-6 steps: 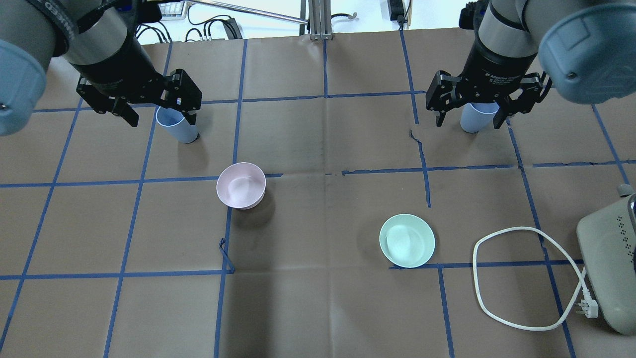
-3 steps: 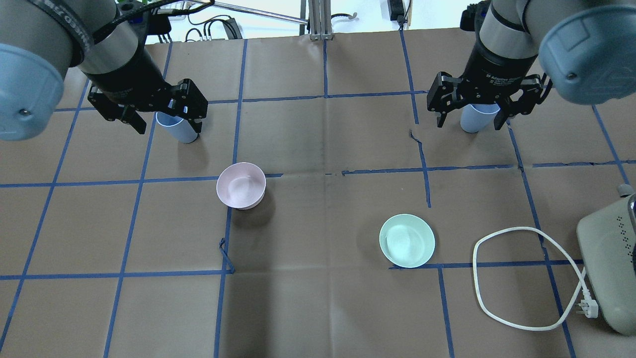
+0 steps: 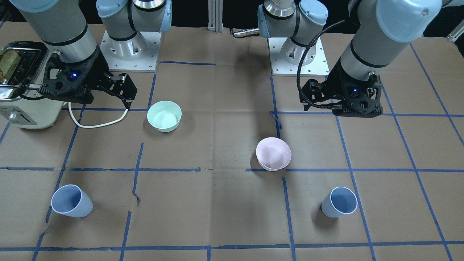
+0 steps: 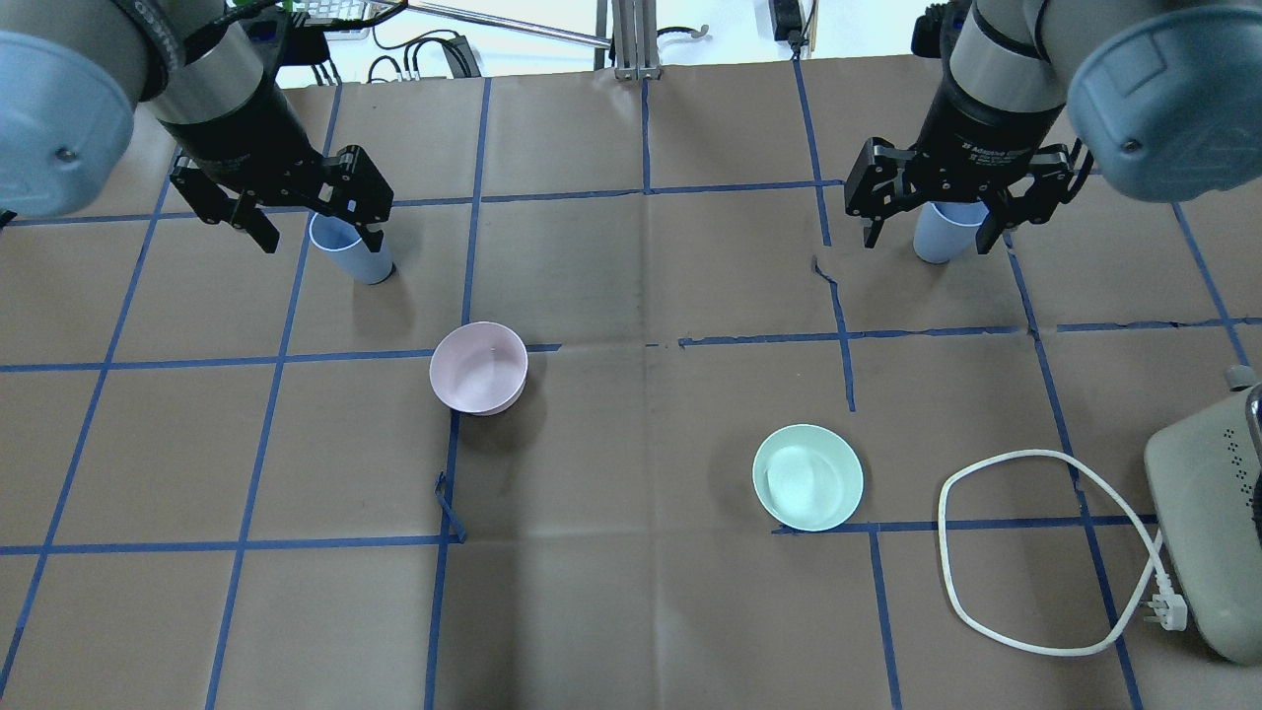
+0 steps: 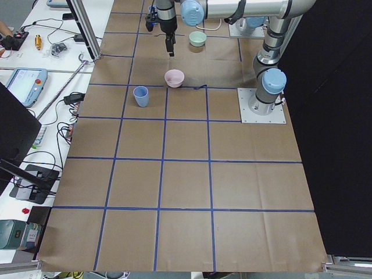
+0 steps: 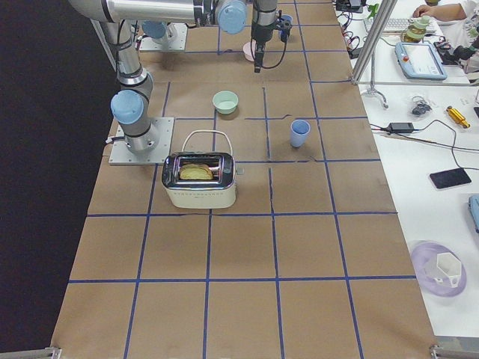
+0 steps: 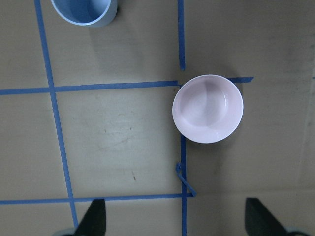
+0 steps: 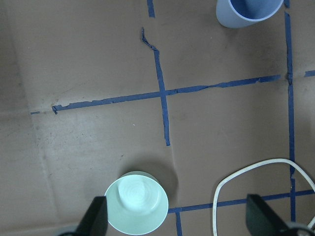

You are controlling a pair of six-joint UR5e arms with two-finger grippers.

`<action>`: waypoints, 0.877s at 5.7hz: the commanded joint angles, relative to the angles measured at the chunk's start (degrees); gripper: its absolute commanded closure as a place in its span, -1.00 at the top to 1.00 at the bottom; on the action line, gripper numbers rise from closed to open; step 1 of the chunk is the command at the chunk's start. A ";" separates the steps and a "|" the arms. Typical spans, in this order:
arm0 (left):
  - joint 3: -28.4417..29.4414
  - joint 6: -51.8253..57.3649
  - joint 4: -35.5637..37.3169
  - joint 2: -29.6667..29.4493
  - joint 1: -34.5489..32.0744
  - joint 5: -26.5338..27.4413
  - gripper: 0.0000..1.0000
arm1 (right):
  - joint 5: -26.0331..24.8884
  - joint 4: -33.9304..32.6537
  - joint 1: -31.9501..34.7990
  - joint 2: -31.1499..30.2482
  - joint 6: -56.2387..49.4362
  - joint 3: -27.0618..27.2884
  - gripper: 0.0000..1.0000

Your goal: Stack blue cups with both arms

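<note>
Two pale blue cups stand upright and far apart on the brown table. The left cup (image 4: 355,258) is at the far left, and it also shows in the front view (image 3: 339,202). The right cup (image 4: 937,240) is at the far right, and it also shows in the front view (image 3: 71,201). My left gripper (image 4: 320,242) is open and empty, raised above the table, on the robot side of the left cup (image 7: 84,10). My right gripper (image 4: 932,240) is open and empty, raised the same way short of the right cup (image 8: 248,12).
A pink bowl (image 4: 478,367) sits left of centre and a mint-green bowl (image 4: 807,476) right of centre. A cream toaster (image 4: 1208,532) with a looped white cable (image 4: 986,473) is at the near right edge. Blue tape lines grid the table.
My left arm has swung a little, its gripper dipping nearer and then drifting back over the left cup. The right gripper has barely moved. Both cups stand where they were.
</note>
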 commanded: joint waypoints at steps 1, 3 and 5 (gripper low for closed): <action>-0.19 -0.36 7.34 -5.83 0.40 -0.14 0.99 | 0.04 -0.78 -0.19 0.33 -0.14 -0.30 1.00; -0.65 0.77 23.28 -12.51 3.63 -0.14 0.98 | 0.13 -1.23 -5.78 9.86 -8.10 -10.78 1.00; -0.39 0.86 30.95 -18.66 4.18 -0.23 0.92 | 0.13 -2.45 -11.68 17.88 -20.91 -17.42 1.00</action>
